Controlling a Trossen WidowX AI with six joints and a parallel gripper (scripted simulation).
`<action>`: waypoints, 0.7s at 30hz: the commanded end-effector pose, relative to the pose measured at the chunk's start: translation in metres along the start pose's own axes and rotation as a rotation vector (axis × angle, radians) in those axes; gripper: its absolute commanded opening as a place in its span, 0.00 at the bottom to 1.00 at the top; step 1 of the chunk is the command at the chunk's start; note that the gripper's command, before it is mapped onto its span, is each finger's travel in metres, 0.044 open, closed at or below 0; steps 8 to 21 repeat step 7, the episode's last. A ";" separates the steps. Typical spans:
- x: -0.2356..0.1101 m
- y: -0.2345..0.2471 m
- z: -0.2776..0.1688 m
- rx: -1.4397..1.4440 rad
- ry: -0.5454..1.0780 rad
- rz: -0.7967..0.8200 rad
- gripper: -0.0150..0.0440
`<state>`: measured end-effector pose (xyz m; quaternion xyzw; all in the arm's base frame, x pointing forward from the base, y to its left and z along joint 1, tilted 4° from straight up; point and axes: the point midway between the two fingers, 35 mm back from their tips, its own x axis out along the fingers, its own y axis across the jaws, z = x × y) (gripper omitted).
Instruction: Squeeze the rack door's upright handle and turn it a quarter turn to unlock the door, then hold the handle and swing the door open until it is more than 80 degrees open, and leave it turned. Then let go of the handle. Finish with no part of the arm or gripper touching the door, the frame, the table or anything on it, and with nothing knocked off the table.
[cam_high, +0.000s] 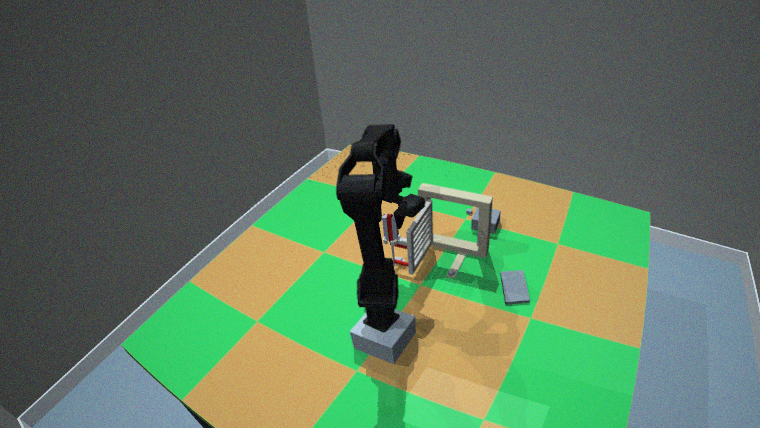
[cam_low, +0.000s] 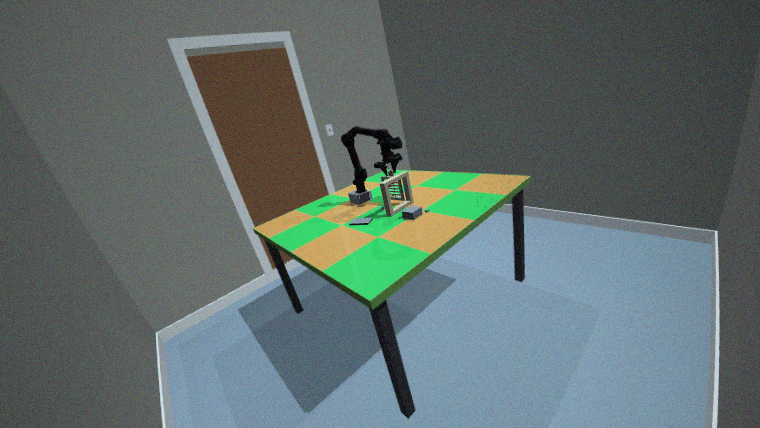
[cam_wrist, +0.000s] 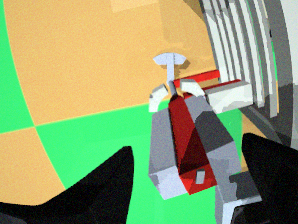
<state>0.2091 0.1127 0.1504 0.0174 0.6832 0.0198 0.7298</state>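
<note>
The slatted grey door stands swung out from the beige frame, at roughly a right angle; its exact angle is hard to tell. The red and grey handle is on the door's outer side, with white curved parts at its far end in the wrist view. My gripper is open, its black fingers apart on either side of the handle. Gaps show between the handle and both fingers in the wrist view. The arm hides part of the handle in the top view.
A grey block lies behind the frame with a small grey piece near it. A flat grey slab lies beside the frame. A beige foot extends from the frame's base.
</note>
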 end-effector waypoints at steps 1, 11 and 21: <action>-0.006 0.000 0.001 0.004 -0.006 0.000 0.75; -0.014 0.000 0.001 0.004 -0.007 0.000 0.75; -0.014 0.000 0.001 0.004 -0.007 0.000 0.75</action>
